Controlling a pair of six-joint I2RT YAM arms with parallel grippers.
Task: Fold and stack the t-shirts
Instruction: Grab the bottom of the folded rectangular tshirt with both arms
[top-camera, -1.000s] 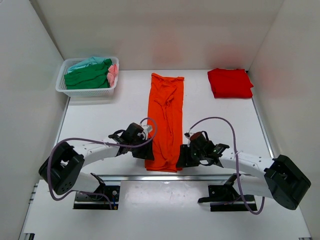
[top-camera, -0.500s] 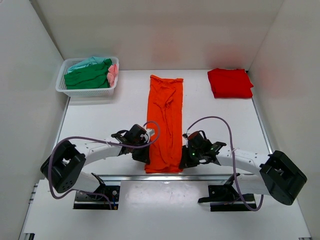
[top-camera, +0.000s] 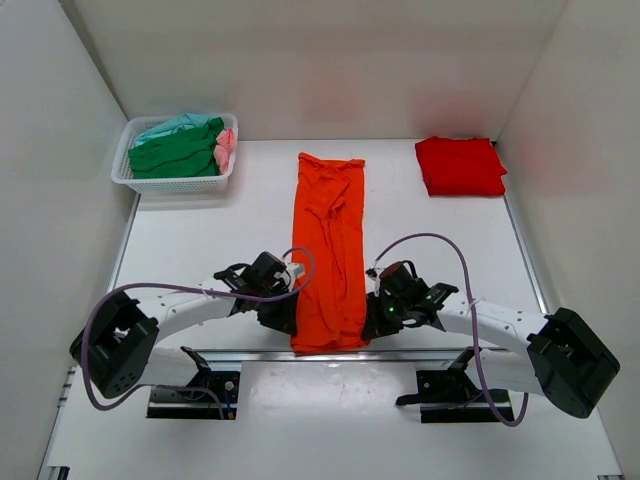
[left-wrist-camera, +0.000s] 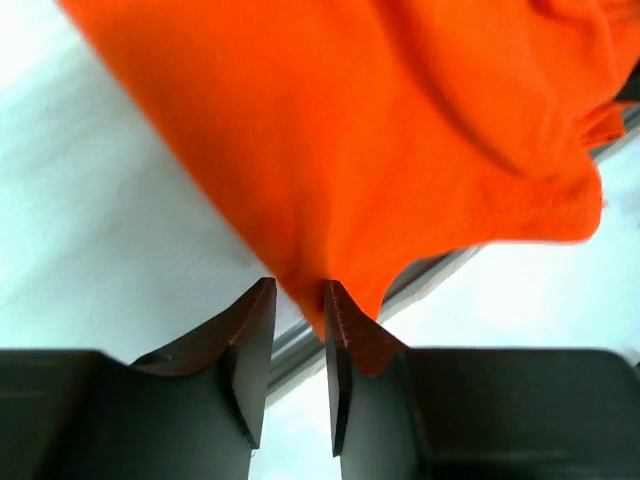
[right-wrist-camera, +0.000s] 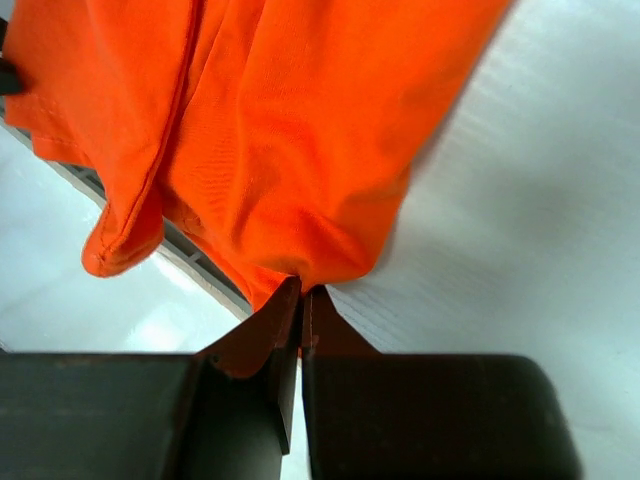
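Note:
The orange t-shirt (top-camera: 330, 240) lies folded into a long narrow strip down the middle of the table, its near hem at the table's front edge. My left gripper (top-camera: 287, 318) is at its near left corner. In the left wrist view the jaws (left-wrist-camera: 300, 290) stand a narrow gap apart with that corner of the shirt (left-wrist-camera: 380, 120) loose between the tips. My right gripper (top-camera: 377, 320) is shut tight on the near right corner (right-wrist-camera: 302, 290) of the shirt (right-wrist-camera: 280, 130). A folded red t-shirt (top-camera: 460, 166) lies at the back right.
A white mesh basket (top-camera: 126, 176) at the back left holds green (top-camera: 175, 155), teal (top-camera: 170, 126) and pink (top-camera: 226, 146) shirts. A metal rail (top-camera: 240, 354) runs along the table's near edge under the orange hem. White walls close in the left, back and right sides.
Both grippers closed in on the orange shirt's near corners. The whole shirt has slid slightly toward the near edge, and its hem now reaches the rail.

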